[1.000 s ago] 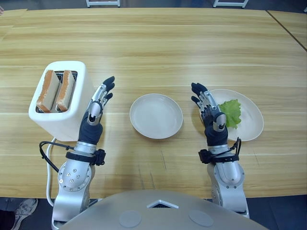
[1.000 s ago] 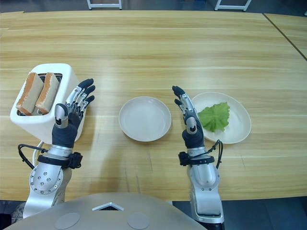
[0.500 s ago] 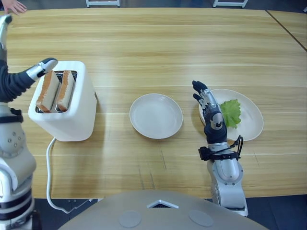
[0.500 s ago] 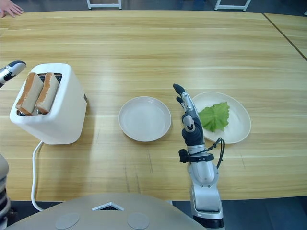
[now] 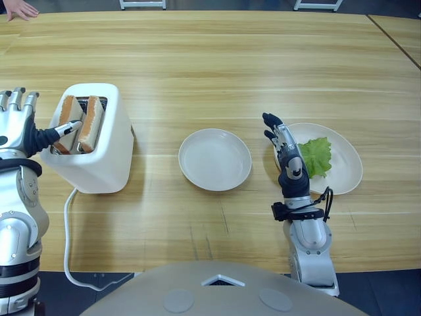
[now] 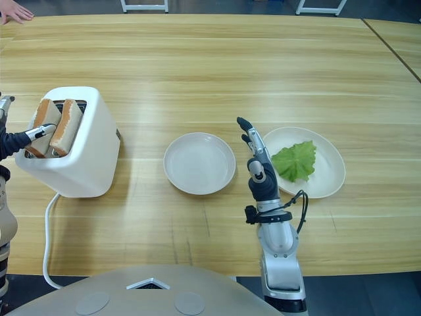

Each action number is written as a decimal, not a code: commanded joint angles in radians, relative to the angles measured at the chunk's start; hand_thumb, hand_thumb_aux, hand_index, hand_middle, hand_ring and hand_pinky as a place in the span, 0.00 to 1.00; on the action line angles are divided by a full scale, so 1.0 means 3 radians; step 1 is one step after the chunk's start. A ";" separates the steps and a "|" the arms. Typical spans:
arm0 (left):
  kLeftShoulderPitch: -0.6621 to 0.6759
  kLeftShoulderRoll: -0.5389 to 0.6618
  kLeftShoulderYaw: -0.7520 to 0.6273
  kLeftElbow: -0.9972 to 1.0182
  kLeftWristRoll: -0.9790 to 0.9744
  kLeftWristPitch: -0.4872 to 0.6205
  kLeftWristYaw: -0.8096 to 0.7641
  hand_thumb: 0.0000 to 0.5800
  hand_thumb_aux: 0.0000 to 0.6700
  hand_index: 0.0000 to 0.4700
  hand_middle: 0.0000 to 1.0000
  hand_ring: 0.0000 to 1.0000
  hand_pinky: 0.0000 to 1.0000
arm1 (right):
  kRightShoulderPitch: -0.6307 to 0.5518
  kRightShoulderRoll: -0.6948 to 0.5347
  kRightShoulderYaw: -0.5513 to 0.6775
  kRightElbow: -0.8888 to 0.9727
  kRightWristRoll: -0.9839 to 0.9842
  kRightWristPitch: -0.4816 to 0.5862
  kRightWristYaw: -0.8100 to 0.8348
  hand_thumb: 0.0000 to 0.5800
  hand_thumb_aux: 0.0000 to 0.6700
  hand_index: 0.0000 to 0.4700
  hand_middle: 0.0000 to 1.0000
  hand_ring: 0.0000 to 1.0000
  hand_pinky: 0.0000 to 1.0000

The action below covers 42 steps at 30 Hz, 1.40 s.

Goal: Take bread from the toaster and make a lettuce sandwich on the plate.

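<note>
Tabletop: left robot hand now at bread.

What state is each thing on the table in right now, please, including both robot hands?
toaster: upright, both slots loaded
bread slices: two, standing out of the slots
middle plate: empty
right plate: holds the lettuce
lettuce: lying flat on the right plate
left robot hand: open, thumb at the left slice
right robot hand: open, holding nothing

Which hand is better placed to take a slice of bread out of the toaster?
Left. The left hand is beside the toaster, with a fingertip at a bread slice; the right hand stands far off, by the lettuce plate.
</note>
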 commanded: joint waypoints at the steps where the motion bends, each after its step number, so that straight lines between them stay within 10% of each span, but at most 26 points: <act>1: 0.0071 0.0029 -0.0017 -0.0010 0.0060 -0.0051 -0.0110 0.13 0.07 0.07 0.00 0.00 0.00 | -0.0003 -0.0007 0.0000 0.0034 -0.0018 -0.0025 0.0004 0.00 0.00 0.00 0.00 0.00 0.00; 8: 0.0121 0.0001 0.0037 0.0077 0.0071 -0.0052 -0.0101 0.58 0.35 0.35 0.00 0.00 0.00 | -0.0008 -0.0003 0.0001 0.0055 -0.0025 -0.0043 0.0006 0.00 0.00 0.00 0.00 0.00 0.00; 10: 0.0113 -0.0007 0.0039 0.0071 0.0051 -0.0066 -0.0089 0.82 0.57 0.57 0.00 0.00 0.00 | -0.0002 -0.0003 0.0002 0.0058 -0.0027 -0.0048 0.0006 0.00 0.00 0.00 0.00 0.00 0.00; 20: 0.0048 -0.0274 -0.0180 -0.0138 -0.0181 -0.0123 -0.0123 0.96 0.80 0.80 0.00 0.00 0.00 | -0.0011 -0.0035 -0.0032 0.0082 -0.0048 -0.0068 0.0010 0.00 0.00 0.00 0.00 0.00 0.00; 21: 0.0044 -0.0286 -0.0189 -0.0145 -0.0176 -0.0123 -0.0115 1.00 1.00 1.00 0.00 0.00 0.00 | -0.0022 -0.0048 -0.0049 0.0079 -0.0061 -0.0072 0.0009 0.00 0.00 0.00 0.00 0.00 0.00; 25: 0.0029 -0.0338 -0.0161 -0.0169 -0.0198 -0.0087 -0.0098 1.00 1.00 1.00 0.00 0.00 0.00 | -0.0102 -0.0138 -0.0161 0.0068 -0.0098 -0.0068 0.0018 0.00 0.00 0.00 0.00 0.00 0.00; 27: 0.0010 -0.0377 -0.0133 -0.0182 -0.0226 -0.0062 -0.0052 1.00 1.00 1.00 1.00 1.00 1.00 | -0.0158 -0.0190 -0.0238 0.0064 -0.0126 -0.0060 0.0010 0.00 0.00 0.00 0.00 0.00 0.00; 42: -0.0288 -0.0383 0.0177 -0.0358 -0.0289 -0.0033 0.0239 1.00 1.00 1.00 1.00 1.00 1.00 | -0.0235 -0.0292 -0.0329 0.0095 -0.0284 -0.0151 0.0018 0.00 0.00 0.00 0.00 0.00 0.00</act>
